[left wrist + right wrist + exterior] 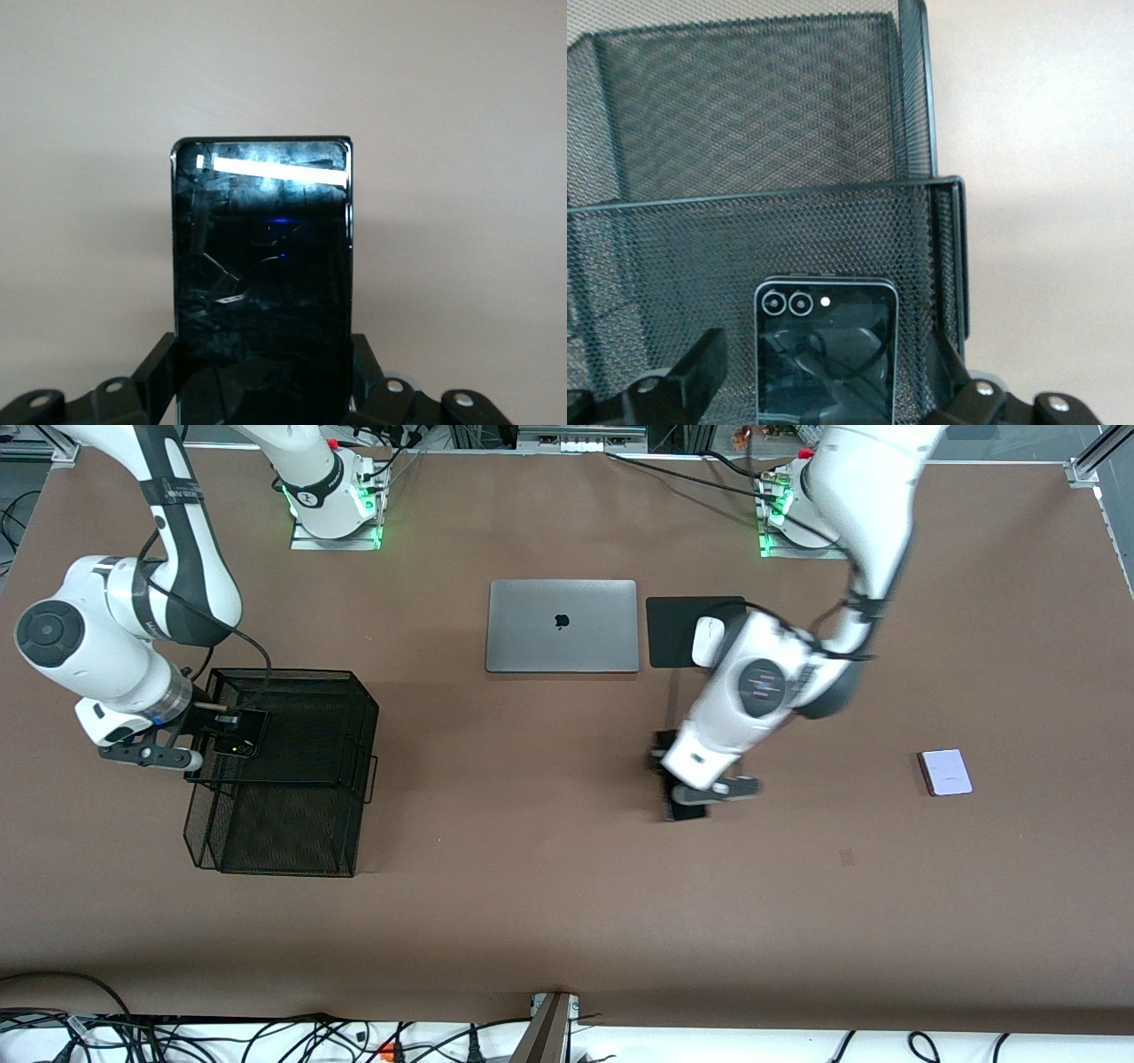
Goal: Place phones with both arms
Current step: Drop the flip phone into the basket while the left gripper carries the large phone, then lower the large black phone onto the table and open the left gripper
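Observation:
My right gripper [217, 735] is open over the black mesh basket [292, 779] at the right arm's end of the table. The small squarish black phone [241, 737] lies in the basket between its fingers, with a gap on each side [824, 354]. My left gripper [689, 790] is shut on the long black phone [687, 810], low over the middle of the table. In the left wrist view the fingers [155, 372] press both long edges of that phone [261, 257]. The pale lavender-white phone [945, 771] lies flat toward the left arm's end.
A closed grey laptop [563, 625] lies farther from the front camera than the long phone. Beside it a white mouse [707, 640] sits on a black pad [673, 624]. The basket's wire walls [921, 115] rise around the right gripper [828, 359].

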